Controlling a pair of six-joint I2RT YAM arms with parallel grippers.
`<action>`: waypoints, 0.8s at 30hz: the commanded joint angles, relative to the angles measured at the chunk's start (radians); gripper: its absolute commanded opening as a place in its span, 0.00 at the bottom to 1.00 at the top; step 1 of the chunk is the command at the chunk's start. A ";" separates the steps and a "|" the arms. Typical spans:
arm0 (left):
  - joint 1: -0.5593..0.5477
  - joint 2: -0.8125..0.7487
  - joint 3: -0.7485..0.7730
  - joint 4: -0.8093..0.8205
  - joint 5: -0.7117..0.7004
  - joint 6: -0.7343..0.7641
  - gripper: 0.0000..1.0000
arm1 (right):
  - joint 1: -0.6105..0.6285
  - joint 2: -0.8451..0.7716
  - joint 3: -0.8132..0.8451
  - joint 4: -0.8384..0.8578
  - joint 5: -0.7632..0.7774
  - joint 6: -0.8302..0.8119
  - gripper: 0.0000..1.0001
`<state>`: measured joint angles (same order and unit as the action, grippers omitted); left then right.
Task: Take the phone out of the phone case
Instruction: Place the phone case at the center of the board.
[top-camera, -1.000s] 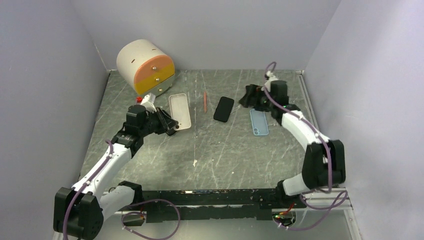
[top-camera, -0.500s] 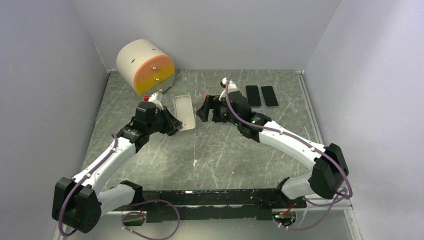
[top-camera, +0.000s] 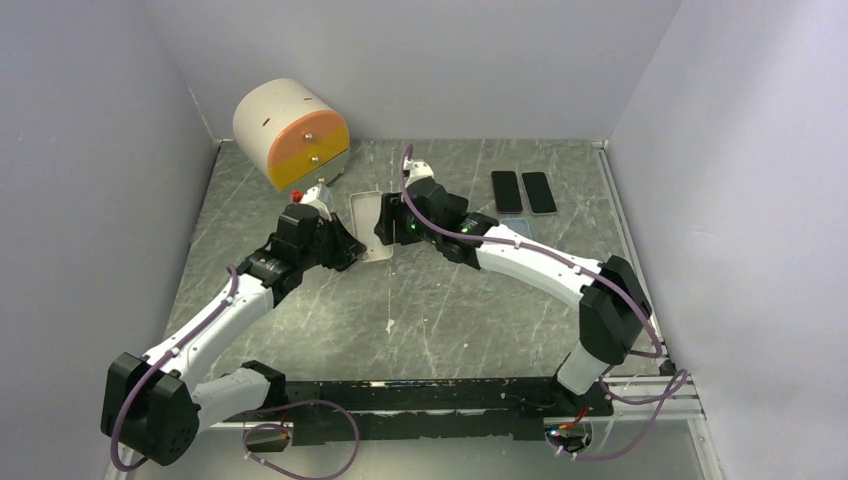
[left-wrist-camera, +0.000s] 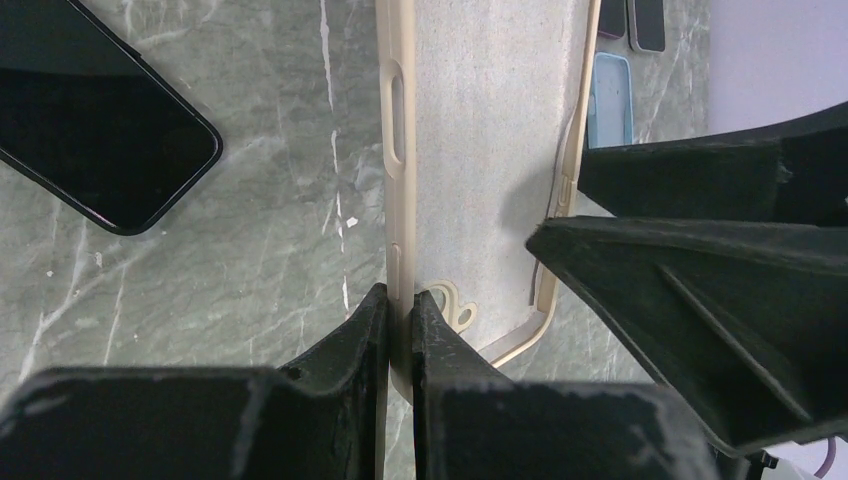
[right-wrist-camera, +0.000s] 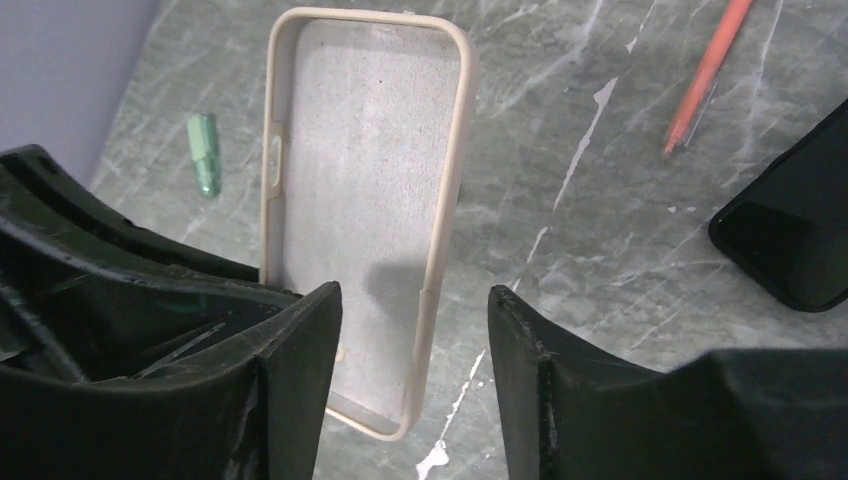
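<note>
While pinched by one long wall near its camera cut-out, held up on edge above grey marbled stone table (top-camera: 450, 300): beige soft-walled phone case (right-wrist-camera: 365, 190), pale lining bare, no handset inside. Clamped thin on that wall: left gripper (left-wrist-camera: 400, 305). Poised over the opposite wall: right gripper (right-wrist-camera: 415, 320), jaws partway apart, nothing held, contact not discernible. Flat on the stone, near the case: black glass-faced phone (right-wrist-camera: 790, 230), judged already freed. Handling note: hold the left pinch firm, close the right only on the free rim, avoid twisting the shell.
</note>
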<state>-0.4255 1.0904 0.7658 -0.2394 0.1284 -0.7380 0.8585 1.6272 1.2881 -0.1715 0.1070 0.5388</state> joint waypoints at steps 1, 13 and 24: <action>-0.009 -0.019 0.039 0.038 -0.010 0.005 0.02 | 0.005 0.027 0.082 -0.045 0.033 -0.043 0.52; -0.012 -0.016 0.026 0.078 0.024 0.019 0.12 | 0.007 0.056 0.124 -0.096 0.024 -0.131 0.00; -0.005 -0.082 0.015 0.031 -0.062 0.072 0.65 | -0.064 -0.032 0.079 -0.176 0.024 -0.328 0.00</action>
<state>-0.4328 1.0630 0.7654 -0.2134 0.1207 -0.7082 0.8440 1.6791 1.3663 -0.3218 0.1234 0.3046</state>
